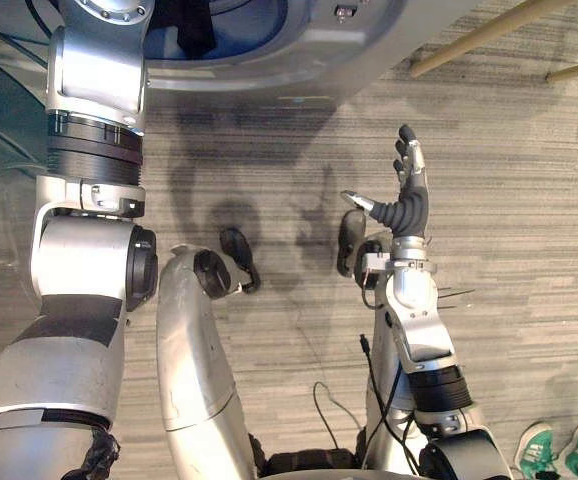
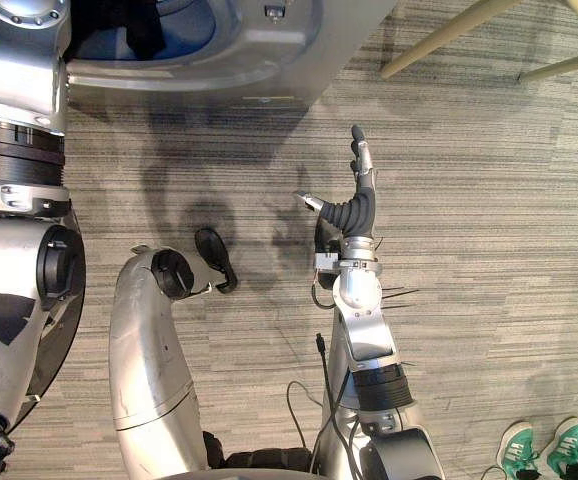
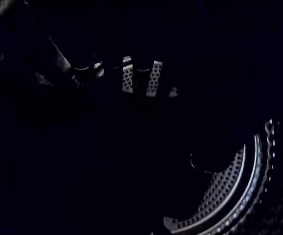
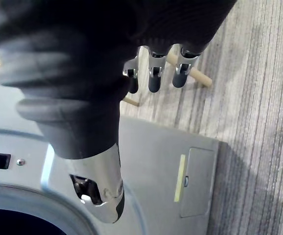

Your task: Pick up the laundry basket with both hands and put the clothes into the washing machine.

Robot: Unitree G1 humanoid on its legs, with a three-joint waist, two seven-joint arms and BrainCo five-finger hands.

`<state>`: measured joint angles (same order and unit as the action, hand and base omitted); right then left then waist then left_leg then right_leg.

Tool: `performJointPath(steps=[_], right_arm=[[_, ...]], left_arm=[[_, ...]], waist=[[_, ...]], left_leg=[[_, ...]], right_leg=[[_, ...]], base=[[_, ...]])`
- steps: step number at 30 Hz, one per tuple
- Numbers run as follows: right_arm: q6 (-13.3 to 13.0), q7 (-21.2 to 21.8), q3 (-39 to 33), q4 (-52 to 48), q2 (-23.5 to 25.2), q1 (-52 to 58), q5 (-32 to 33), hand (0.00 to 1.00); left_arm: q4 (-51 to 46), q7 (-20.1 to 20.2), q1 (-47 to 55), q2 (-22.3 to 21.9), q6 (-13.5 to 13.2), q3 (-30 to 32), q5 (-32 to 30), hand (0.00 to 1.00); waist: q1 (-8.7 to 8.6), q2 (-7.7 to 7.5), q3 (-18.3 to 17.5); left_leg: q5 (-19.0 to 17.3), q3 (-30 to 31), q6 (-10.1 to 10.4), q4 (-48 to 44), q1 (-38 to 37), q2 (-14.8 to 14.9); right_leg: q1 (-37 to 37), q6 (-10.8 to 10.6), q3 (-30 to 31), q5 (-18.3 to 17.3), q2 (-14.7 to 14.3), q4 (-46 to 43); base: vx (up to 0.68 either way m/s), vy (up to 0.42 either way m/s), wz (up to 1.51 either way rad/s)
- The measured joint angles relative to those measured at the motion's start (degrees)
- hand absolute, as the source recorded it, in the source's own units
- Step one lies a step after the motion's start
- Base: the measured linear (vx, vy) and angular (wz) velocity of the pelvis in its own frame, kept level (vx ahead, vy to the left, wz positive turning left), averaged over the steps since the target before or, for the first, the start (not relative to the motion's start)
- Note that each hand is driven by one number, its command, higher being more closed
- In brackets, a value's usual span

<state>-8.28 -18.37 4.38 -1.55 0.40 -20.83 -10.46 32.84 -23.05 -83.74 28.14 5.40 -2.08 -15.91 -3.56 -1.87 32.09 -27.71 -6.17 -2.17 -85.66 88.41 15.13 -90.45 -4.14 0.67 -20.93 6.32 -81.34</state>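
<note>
The grey washing machine point(image 1: 299, 70) stands at the top of the eye views with its round opening facing me. A dark garment point(image 2: 144, 30) lies inside the blue-lit opening. My left arm reaches up into that opening. In the left wrist view my left hand point(image 3: 131, 78) is in the dark drum, near its perforated wall point(image 3: 220, 196). My right hand point(image 1: 407, 195) hangs open over the carpet in front of the machine, fingers point(image 4: 153, 73) straight and thumb point(image 4: 102, 186) spread, holding nothing.
Striped grey carpet point(image 1: 529, 220) covers the floor. Two wooden legs point(image 1: 489, 35) slant across the top right, just beside the machine. A person's green shoes point(image 1: 559, 450) stand at the bottom right corner.
</note>
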Motion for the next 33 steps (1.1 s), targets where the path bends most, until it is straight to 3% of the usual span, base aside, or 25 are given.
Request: performJointPath(steps=[9, 13, 17, 20, 23, 26, 28, 31, 33], right_arm=[[-0.03, 1.19, -0.16, -1.47, 0.24, 0.04, 0.94, 0.0], [-0.12, 1.22, -0.58, -1.44, -0.08, 0.22, 0.93, 0.0], [-0.2, 1.32, -0.6, 0.08, -0.26, 0.4, 0.91, 0.0], [0.11, 1.37, -1.21, 2.24, -0.27, 1.55, 0.86, 0.0], [1.87, 2.15, -1.65, 3.81, -0.88, 3.97, 0.74, 0.0], [4.06, 2.43, -4.06, 6.13, -1.52, 8.12, 0.14, 0.0], [4.86, 2.45, -4.83, 7.65, -1.87, 9.93, -0.12, 0.0], [5.14, 3.57, -7.23, 12.12, -3.38, 14.38, -0.28, 0.0], [5.35, 4.23, -8.43, 15.12, -3.66, 18.08, -0.26, 0.0]], left_arm=[[2.33, 1.04, 0.22, -0.9, 0.04, 0.49, -0.17, 0.0], [-2.89, 0.41, 3.12, 0.49, 0.18, 0.66, -2.06, 0.0], [-9.31, -1.16, 9.6, 1.41, 0.21, 5.04, -2.82, 0.0], [-14.58, -2.42, 21.74, 0.6, 0.01, 8.36, -1.57, 0.0], [-17.39, -2.2, 34.5, -6.14, -1.12, 11.39, 2.09, 0.0], [-21.06, -0.33, 52.77, -17.32, -4.88, 10.01, 11.38, 0.0], [-21.33, 0.95, 59.62, -20.46, -6.05, 8.66, 13.79, 0.0], [-21.37, 5.87, 74.08, -25.94, -8.33, 4.44, 19.82, 0.0], [-20.8, 8.76, 80.11, -27.35, -8.74, 2.34, 22.42, 0.0]], waist=[[0.73, 0.01, 0.01], [1.29, 0.02, -0.01], [1.54, 0.07, -0.04], [2.43, 0.07, -0.15], [3.39, -0.03, -0.57], [4.75, -0.3, -2.93], [4.87, -0.39, -5.8], [5.36, -0.39, -8.52], [6.22, -0.39, -10.8]], left_leg=[[0.8, 0.53, 0.28, 0.31, 1.07, -0.25], [1.51, 0.67, 0.49, 0.84, 1.07, -0.53], [2.82, 2.1, 1.32, 1.96, 0.41, -1.3], [3.47, 2.13, 2.37, 4.77, -4.31, -1.62], [4.6, 3.06, 4.06, 10.14, -12.42, -2.17], [6.32, 3.54, 5.77, 19.22, -24.22, -3.65], [7.48, 3.78, 6.29, 22.64, -26.75, -4.39], [9.74, 4.58, 7.45, 31.78, -38.12, -6.08], [11.34, 4.71, 7.77, 37.38, -44.33, -6.64]], right_leg=[[-1.14, 0.45, -0.76, -0.18, 0.73, -0.94], [-1.03, 0.82, -0.85, -0.44, 1.01, -0.93], [0.52, 1.48, -2.01, -0.76, 1.79, -0.62], [4.88, 2.22, -2.55, -1.17, 1.88, 1.09], [13.63, 3.13, -4.57, -1.65, 2.0, 5.46], [25.74, 4.03, -7.03, -2.24, 2.89, 12.27], [28.61, 4.18, -8.11, -2.15, 3.17, 14.89], [40.69, 4.65, -11.29, -2.03, 4.2, 22.24], [47.11, 4.97, -12.85, -1.74, 4.67, 26.6]], base=[[0.03, -0.018, 0.04], [-0.01, -0.028, 0.09], [-0.01, -0.038, 0.18], [0.02, -0.065, 0.12], [0.05, -0.094, 0.2], [0.07, -0.117, 0.35], [0.09, -0.091, 0.35], [0.14, -0.1, 0.4], [0.16, -0.063, 0.37]])
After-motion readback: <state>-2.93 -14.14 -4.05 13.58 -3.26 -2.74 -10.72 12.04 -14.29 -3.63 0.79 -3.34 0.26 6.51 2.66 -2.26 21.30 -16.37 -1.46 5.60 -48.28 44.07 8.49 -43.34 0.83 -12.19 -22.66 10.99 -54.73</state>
